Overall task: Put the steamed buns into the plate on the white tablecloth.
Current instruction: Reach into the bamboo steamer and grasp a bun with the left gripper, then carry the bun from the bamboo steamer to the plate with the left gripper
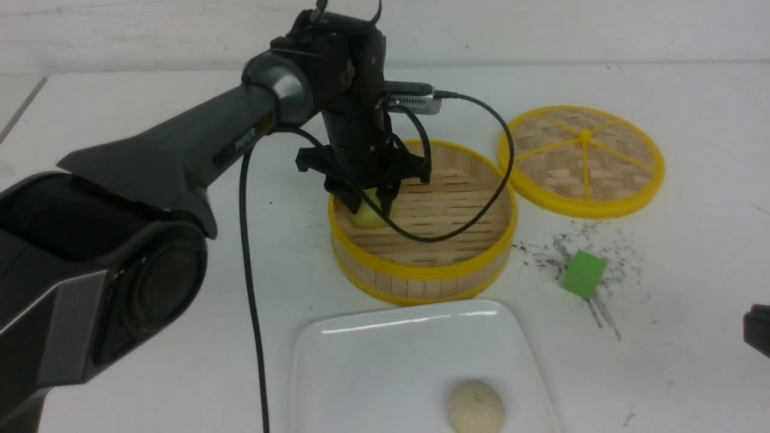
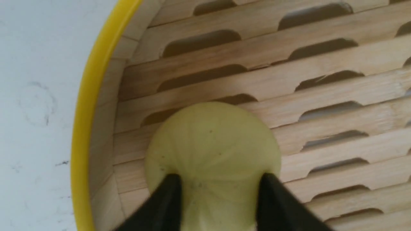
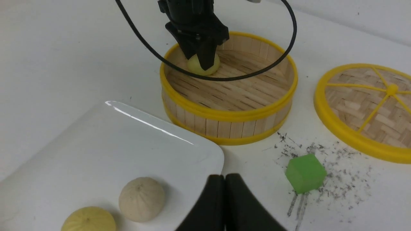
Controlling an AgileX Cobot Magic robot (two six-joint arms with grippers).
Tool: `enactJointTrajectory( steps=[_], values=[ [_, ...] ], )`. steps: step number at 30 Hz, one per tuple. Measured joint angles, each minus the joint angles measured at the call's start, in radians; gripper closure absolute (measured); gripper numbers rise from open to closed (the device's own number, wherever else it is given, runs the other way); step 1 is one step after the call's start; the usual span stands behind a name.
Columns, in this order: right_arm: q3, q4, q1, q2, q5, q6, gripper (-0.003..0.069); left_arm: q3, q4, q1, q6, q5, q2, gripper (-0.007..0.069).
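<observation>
Two steamed buns (image 3: 141, 199) are laid on the plate (image 1: 373, 373); a third bun (image 2: 212, 144), in the steamer (image 1: 421, 274), is straddled by the left tool (image 1: 368, 205), jaws parted, grip unconfirmed. The right tool (image 3: 225, 184) is pressed closed.

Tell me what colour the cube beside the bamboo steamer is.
The cube is bright green, clearest in the right wrist view.

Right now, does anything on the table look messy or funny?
Yes. Black specks and streaks dirty the white tablecloth around the green cube, beside the steamer. Nothing else looks spilled or broken.
</observation>
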State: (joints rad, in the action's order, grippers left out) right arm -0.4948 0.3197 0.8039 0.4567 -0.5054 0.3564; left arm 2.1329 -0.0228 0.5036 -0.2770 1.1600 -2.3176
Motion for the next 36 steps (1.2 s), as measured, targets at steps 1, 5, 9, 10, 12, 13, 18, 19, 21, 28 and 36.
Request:
enactJointTrajectory(
  steps=[1, 5, 9, 10, 12, 13, 18, 19, 21, 28, 36],
  values=[
    [0.001, 0.000, 0.000, 0.000, 0.000, 0.000, 0.0641, 0.001, 0.002, 0.000, -0.002, 0.008, 0.000, 0.0417],
    [0.001, 0.000, 0.000, 0.000, 0.001, 0.000, 0.0637, 0.002, 0.007, 0.003, -0.002, 0.042, 0.024, 0.0589],
    [0.001, 0.000, 0.001, -0.008, 0.000, 0.000, 0.0636, 0.000, -0.012, 0.018, -0.002, 0.072, 0.088, 0.0603],
    [0.001, 0.000, 0.001, -0.017, -0.001, 0.000, 0.0634, -0.002, -0.035, 0.036, 0.001, 0.073, 0.134, 0.0603],
    [0.001, 0.000, 0.001, -0.030, -0.010, 0.000, 0.0633, -0.026, -0.053, 0.066, 0.008, 0.073, 0.209, 0.0603],
    [0.001, 0.000, 0.001, -0.033, -0.011, 0.000, 0.0633, -0.030, -0.055, 0.073, 0.009, 0.073, 0.217, 0.0603],
    [0.001, 0.000, 0.001, -0.086, -0.039, 0.000, 0.0633, -0.241, -0.021, 0.181, 0.010, 0.075, 0.453, 0.0603],
    [0.001, 0.001, 0.001, -0.091, -0.043, 0.000, 0.0633, -0.265, -0.017, 0.190, 0.008, 0.075, 0.479, 0.0603],
    [0.001, 0.008, 0.001, -0.119, -0.056, 0.000, 0.0633, -0.414, 0.008, 0.245, -0.024, 0.077, 0.568, 0.0603],
    [0.001, 0.015, 0.001, -0.166, -0.063, 0.000, 0.0629, -0.749, -0.034, 0.394, -0.180, -0.034, 0.592, 0.0585],
    [-0.051, 0.011, 0.001, -0.211, -0.141, 0.000, 0.0626, -0.800, -0.087, 0.419, -0.314, -0.163, 0.479, 0.0363]
  ],
)
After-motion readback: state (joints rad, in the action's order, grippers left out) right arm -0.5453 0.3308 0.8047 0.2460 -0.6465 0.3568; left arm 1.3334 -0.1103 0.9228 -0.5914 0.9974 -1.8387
